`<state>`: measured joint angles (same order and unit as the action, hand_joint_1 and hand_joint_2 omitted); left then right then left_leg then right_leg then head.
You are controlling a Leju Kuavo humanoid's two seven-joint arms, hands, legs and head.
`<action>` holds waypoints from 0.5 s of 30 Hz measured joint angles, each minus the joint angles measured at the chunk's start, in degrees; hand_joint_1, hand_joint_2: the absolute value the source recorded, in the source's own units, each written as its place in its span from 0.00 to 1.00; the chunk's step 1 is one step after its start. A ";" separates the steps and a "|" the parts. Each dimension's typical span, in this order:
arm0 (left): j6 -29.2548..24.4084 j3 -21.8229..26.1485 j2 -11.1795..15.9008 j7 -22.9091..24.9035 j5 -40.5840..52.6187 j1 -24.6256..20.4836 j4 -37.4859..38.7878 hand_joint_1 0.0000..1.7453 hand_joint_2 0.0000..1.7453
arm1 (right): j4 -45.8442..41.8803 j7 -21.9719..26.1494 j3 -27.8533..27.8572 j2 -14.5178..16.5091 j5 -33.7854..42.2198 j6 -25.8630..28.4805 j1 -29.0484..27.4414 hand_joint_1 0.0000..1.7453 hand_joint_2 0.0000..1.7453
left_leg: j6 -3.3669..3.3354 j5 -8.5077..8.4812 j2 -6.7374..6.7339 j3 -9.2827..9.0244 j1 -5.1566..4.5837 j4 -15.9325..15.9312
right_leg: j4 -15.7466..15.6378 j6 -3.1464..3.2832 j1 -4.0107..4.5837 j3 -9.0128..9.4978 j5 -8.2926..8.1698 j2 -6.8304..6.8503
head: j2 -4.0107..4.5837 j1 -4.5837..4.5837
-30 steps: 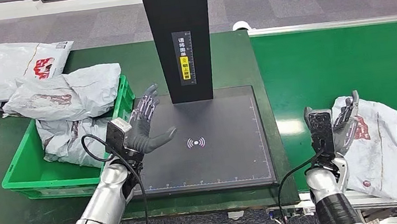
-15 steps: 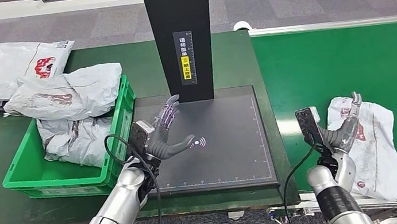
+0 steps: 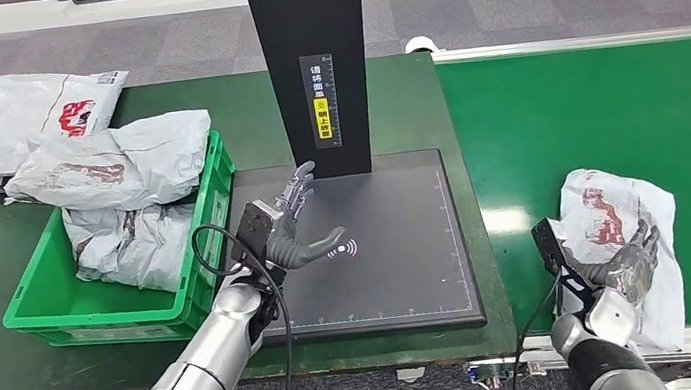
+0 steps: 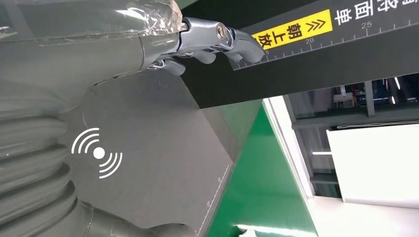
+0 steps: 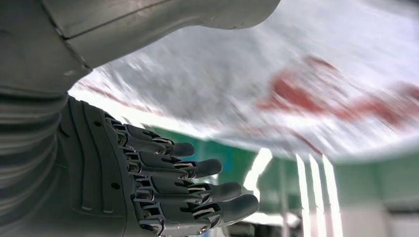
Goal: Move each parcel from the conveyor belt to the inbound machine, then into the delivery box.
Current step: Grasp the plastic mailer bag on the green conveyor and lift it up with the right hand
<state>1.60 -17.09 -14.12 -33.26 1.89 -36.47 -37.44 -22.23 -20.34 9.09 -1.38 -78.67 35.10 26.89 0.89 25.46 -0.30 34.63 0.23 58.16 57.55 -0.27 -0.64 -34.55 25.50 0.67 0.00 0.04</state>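
Observation:
A grey parcel [image 3: 616,210] with red print lies on the green conveyor belt [image 3: 593,112], near its front edge. My right hand [image 3: 625,264] is at the parcel's near edge with thumb and fingers apart. In the right wrist view the parcel [image 5: 276,74], blurred, spans the gap between the thumb and the fingers [image 5: 197,187]. My left hand [image 3: 297,227] hovers open and empty over the inbound machine's black plate [image 3: 402,268], close to its black column [image 3: 313,58]. In the left wrist view its fingers [image 4: 217,42] point at the column's yellow label.
A green delivery box [image 3: 45,320] at the plate's left holds several grey parcels piled above its rim. More parcels [image 3: 18,112] lie on the dark green table behind it. The plate's scan symbol [image 3: 341,250] sits beside my left hand.
My right hand has dropped and turned to the parcel's near edge, and the parcel has shifted slightly left. My left hand has moved right, toward the column.

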 joint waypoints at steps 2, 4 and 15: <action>0.20 0.00 0.01 -0.57 -0.02 -0.13 0.27 0.00 1.00 | 1.14 -4.08 0.00 -0.43 -1.50 -4.68 0.08 0.00 1.00 | 0.00 0.00 0.01 0.01 0.00 0.00 | 0.00 0.00 0.00 0.00 0.00 0.02 | 0.00 0.00; 0.51 0.00 0.05 -0.83 -0.01 -0.38 0.48 0.00 1.00 | 2.16 -7.66 0.00 -0.84 -2.87 -10.12 0.05 0.00 1.00 | 0.00 0.00 0.01 0.01 0.00 0.00 | 0.00 0.00 -0.01 0.01 0.00 0.02 | 0.00 0.00; 1.29 0.00 0.06 -0.52 1.25 -1.76 1.62 0.00 1.00 | 4.02 -7.34 2.06 -1.47 -2.08 -29.96 1.11 1.00 1.00 | -0.10 0.12 -0.11 -0.50 0.06 0.02 | -0.15 -0.11 0.03 0.62 0.07 -0.06 | 0.00 0.00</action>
<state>2.89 -17.09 -14.06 -33.78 3.14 -38.23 -35.81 -18.21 -27.67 11.15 -2.86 -80.75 5.14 27.99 0.79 25.57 -0.41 34.13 0.29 58.17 57.39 -0.38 -0.61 -33.94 25.56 0.61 0.00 0.04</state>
